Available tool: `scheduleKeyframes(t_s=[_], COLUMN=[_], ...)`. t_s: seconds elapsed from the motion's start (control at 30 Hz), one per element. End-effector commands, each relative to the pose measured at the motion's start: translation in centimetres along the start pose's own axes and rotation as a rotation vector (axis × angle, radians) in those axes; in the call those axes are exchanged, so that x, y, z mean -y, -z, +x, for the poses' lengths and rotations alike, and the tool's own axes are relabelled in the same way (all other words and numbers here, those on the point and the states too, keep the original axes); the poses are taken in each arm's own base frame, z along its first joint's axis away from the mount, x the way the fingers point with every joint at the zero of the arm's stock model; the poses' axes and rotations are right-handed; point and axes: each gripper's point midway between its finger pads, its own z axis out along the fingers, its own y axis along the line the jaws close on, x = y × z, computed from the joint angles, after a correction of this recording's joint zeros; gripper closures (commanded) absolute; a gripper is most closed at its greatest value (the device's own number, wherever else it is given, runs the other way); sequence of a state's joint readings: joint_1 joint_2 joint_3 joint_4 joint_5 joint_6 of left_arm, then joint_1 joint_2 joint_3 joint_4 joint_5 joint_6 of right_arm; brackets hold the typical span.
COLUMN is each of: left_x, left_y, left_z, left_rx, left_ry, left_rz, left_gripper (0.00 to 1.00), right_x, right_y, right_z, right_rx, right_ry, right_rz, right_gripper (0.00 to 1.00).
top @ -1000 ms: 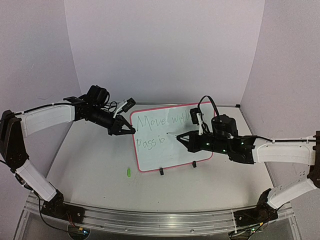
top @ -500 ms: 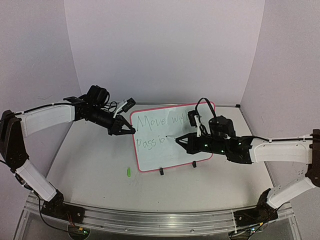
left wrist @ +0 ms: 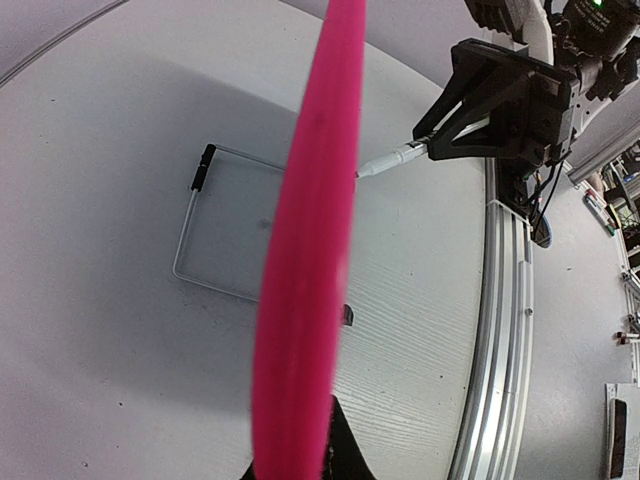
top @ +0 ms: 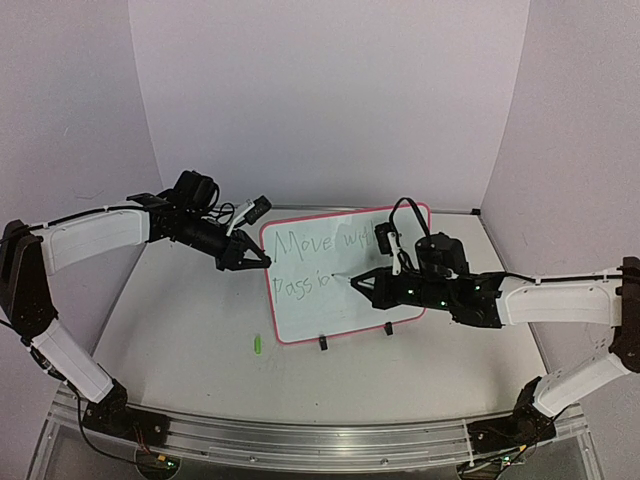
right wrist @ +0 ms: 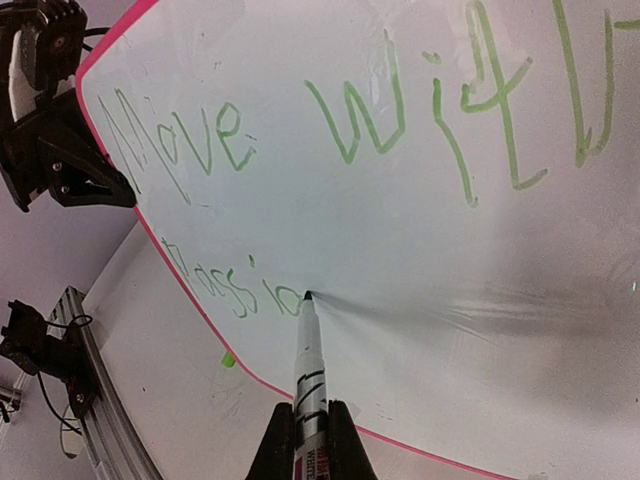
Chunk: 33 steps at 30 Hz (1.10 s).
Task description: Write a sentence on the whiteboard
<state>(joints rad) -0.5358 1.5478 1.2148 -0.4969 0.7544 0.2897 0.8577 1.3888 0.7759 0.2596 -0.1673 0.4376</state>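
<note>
R claw (right wrist: 306,445), marker (right wrist: 309,360) tip on whiteboard (right wrist: 470,300)

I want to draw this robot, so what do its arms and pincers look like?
The left arm and right arm have long white shells and black joints. The left pincer and right pincer are black pointy wedges. Black cables loop by the wrists; tiny green lights dot the right wrist.

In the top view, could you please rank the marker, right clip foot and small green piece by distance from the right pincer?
1. Marker: held in the right pincer.
2. Right clip foot: at the whiteboard's near edge.
3. Green piece: on the table, far left.
</note>
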Motion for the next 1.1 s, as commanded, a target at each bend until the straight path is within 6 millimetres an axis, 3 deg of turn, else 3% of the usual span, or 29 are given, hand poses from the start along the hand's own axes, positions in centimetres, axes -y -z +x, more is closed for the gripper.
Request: scheduleKeyframes(t_s=[0.0,0.47,0.8,1.07], left_x=[-1.1,-1.1,-1.1,-1.1], left_y=[-0.6,-0.6,-0.7,-0.6], left_z=[1.4,1.4,1.4,1.3], left_rx=[-0.055,-0.054,-0.055,-0.053], left_ry=[-0.01,-0.011,-0.01,-0.012], left_rz=[-0.056,-0.054,-0.054,-0.056], left_gripper=[1.0,1.0,1.0,1.0], right_x=[0.9,1.0,-0.6,-0.4], right_y=[-0.4,-1.1,0.8,0.8], right_z=[0.8,1.9,-2.0,-2.5], right_rx=[-0.024,-0.066,0.068,0.093], right_ry=[-0.024,-0.04,-0.021,-0.028], right_rz=[0.025,0.017,-0.014,-0.002], right_gripper=[1.0,1.0,1.0,1.0])
